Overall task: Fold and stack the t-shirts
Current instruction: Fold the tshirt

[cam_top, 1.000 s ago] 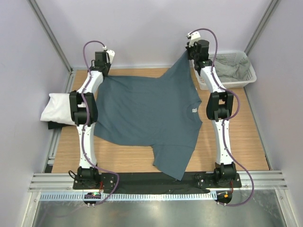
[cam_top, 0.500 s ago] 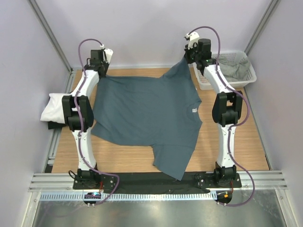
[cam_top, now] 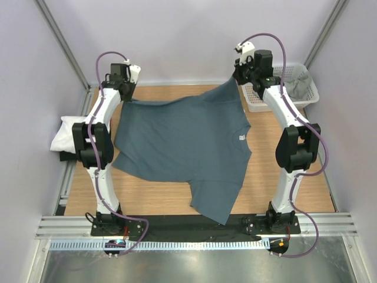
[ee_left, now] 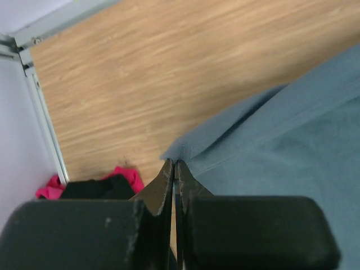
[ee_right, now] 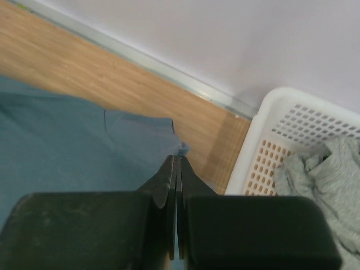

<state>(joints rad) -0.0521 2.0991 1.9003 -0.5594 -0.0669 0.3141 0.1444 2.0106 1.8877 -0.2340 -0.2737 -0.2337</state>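
Note:
A slate-blue t-shirt (cam_top: 182, 141) lies spread across the wooden table, one sleeve hanging toward the near edge. My left gripper (cam_top: 122, 94) is shut on its far left corner (ee_left: 185, 151), which is lifted off the table. My right gripper (cam_top: 237, 79) is shut on the far right corner (ee_right: 181, 149), also raised. In the wrist views, the left gripper (ee_left: 175, 163) and right gripper (ee_right: 177, 158) each pinch blue cloth at the fingertips. A folded white t-shirt (cam_top: 65, 134) rests on a black one (cam_top: 60, 155) at the table's left edge. A grey-green t-shirt (cam_top: 290, 87) sits crumpled in the basket.
A white mesh basket (cam_top: 311, 93) stands at the far right corner, close to my right gripper, its rim (ee_right: 264, 146) just right of the fingers. Something pink and black (ee_left: 126, 175) shows below the left gripper. Walls enclose the table on three sides.
Both arms swung their elbows outward, the left to the left and the right to the right. The shirt's far edge stayed held and has been drawn a little wider.

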